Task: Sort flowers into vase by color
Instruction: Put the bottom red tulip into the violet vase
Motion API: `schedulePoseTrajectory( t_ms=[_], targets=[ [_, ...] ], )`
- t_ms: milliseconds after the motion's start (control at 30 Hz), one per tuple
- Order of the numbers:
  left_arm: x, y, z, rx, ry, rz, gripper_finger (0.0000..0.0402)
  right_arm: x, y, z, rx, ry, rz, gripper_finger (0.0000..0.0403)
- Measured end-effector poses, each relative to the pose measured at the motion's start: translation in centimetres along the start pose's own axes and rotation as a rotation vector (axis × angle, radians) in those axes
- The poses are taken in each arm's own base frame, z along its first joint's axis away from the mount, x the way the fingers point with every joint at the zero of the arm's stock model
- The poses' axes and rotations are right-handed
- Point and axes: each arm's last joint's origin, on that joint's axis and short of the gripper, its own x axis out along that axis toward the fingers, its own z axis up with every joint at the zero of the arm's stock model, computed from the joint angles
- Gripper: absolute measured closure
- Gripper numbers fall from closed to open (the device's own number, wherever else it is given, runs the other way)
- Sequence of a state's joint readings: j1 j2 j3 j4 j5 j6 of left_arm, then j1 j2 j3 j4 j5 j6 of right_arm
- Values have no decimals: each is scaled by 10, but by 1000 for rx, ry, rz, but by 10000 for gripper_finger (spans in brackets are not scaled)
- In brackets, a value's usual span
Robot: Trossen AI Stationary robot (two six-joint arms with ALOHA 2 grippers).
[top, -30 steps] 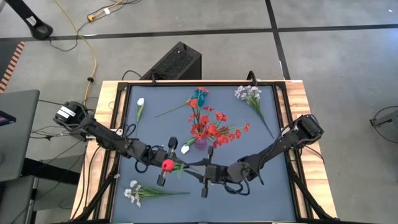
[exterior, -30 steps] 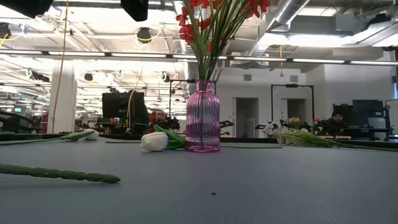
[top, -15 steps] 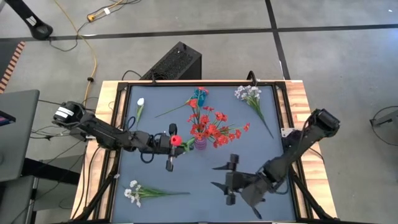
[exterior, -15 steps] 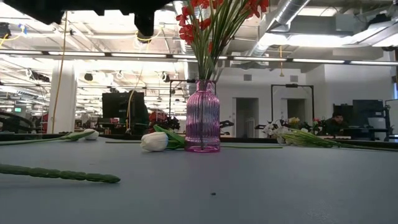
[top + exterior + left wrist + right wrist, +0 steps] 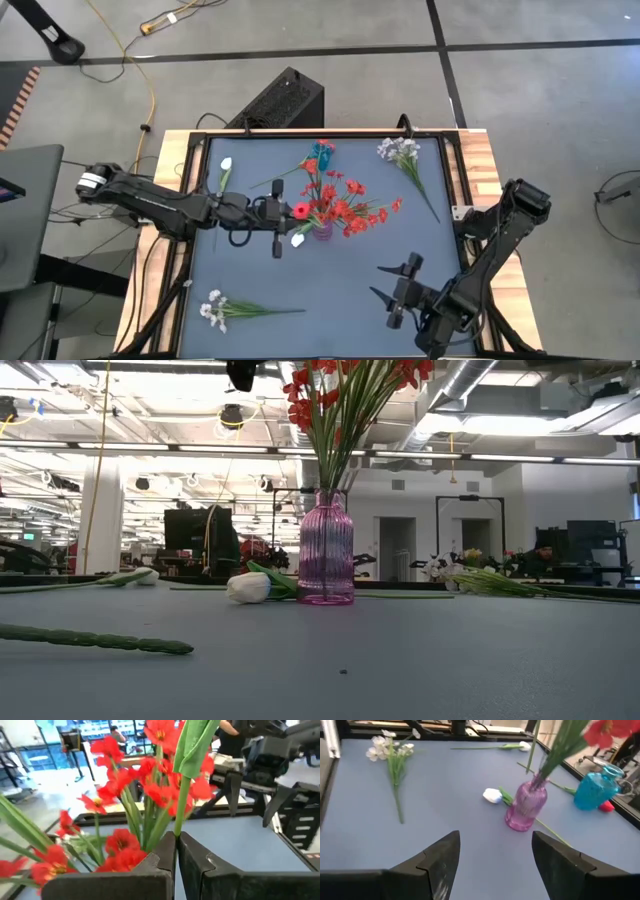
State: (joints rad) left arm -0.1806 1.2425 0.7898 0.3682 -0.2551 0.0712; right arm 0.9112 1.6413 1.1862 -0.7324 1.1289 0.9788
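Note:
A purple vase [image 5: 322,231] of red flowers [image 5: 345,205] stands mid-table, and a blue vase [image 5: 320,155] stands farther back. My left gripper [image 5: 285,213] is shut on a red tulip [image 5: 300,211] just left of the purple vase's blossoms, above the table. A white tulip [image 5: 297,240] lies against the purple vase's foot, and another [image 5: 226,165] lies far left. White sprays lie at the near left [image 5: 215,308] and far right [image 5: 400,150]. My right gripper [image 5: 400,290] hangs open near the near right corner, with nothing between its fingers. My left gripper pinches the red tulip's green stem [image 5: 176,822] between its two fingers, which lie across the stem. The stem runs on past the fingertips toward the vase's red flowers, with a leaf [image 5: 196,742] farther along it. The tulip is lifted clear of the table.
A long green stem [image 5: 90,638] lies on the table at the near left in the low view. A black box [image 5: 280,100] sits on the floor beyond the far edge. The table's near middle is bare blue surface [image 5: 320,310].
My left gripper has carried the red tulip from the table's near middle toward the far edge and the purple vase's blossoms. My right gripper has drawn away from the tulip's stem toward the near right corner.

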Motion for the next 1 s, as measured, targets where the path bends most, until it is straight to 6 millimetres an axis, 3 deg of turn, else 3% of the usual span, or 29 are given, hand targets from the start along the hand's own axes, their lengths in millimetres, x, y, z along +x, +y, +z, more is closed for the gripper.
schedulePoseTrajectory(
  t_ms=[333, 1000],
  targets=[
    [1, 6, 0, 38, 3, 66, 401, 9, -6, -13, 29, 17, -36, 129],
    [17, 5, -14, 64, 23, 104, 401, 24, -11, -9, 50, 71, -48, 129]
  ],
)
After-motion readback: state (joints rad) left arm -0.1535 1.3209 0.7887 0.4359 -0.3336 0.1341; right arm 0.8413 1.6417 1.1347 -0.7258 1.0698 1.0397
